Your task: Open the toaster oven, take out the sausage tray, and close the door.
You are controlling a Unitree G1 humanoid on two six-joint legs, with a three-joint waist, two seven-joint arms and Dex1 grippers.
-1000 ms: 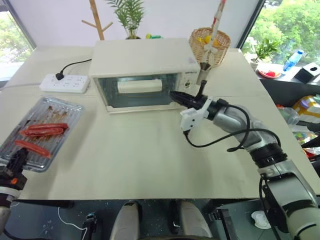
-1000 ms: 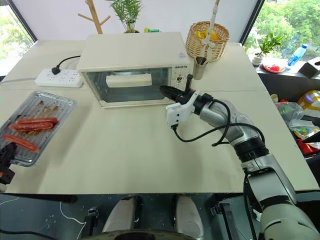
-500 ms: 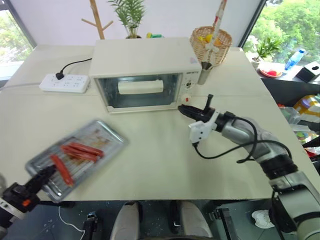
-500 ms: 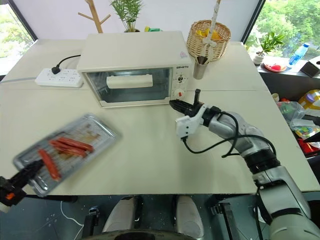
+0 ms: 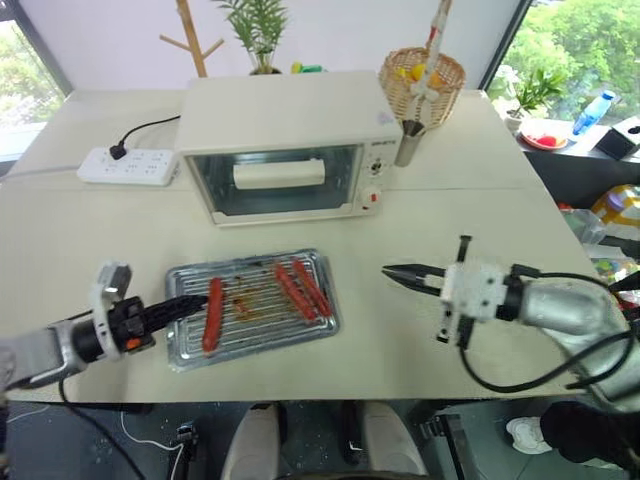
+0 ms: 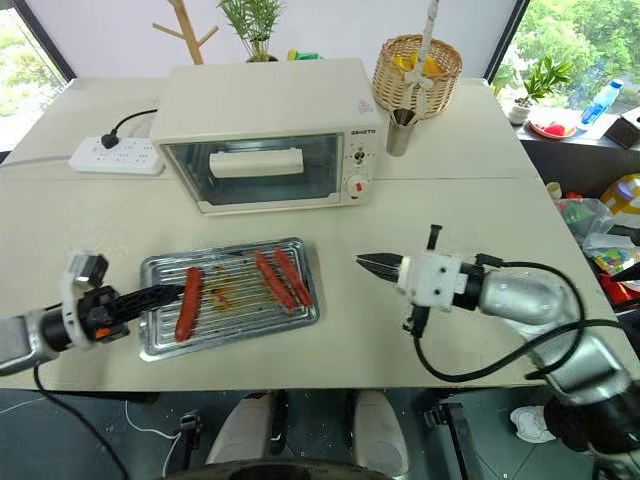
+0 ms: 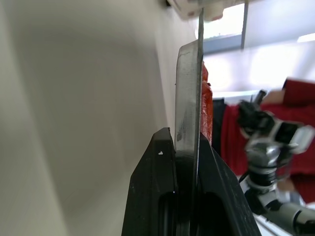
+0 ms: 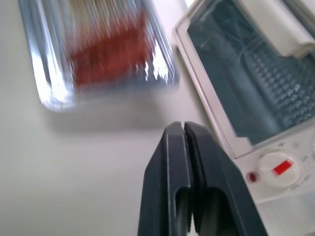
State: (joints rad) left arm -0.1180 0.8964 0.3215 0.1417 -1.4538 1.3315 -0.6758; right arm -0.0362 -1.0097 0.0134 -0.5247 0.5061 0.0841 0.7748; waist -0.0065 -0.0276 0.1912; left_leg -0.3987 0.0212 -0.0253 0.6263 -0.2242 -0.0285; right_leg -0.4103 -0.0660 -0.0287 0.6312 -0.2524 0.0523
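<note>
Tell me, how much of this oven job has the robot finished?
Nearly all, it seems. The sausage tray is out, in front of the toaster oven, and the door looks shut. The left gripper is clamped on the tray's edge; letting go looks like the only thing left. The right gripper is shut and empty.

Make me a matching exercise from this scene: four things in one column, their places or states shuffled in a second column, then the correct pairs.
Things:
1. sausage tray
2. door
3. right gripper
4. power strip

Places or states:
A. shut, holding nothing, above the table right of the tray
B. closed against the toaster oven
C. on the table to the left of the oven, with a black plug in it
D. pinched at its edge by the left gripper, in front of the oven

Pairs: 1-D, 2-B, 3-A, 4-C
</note>
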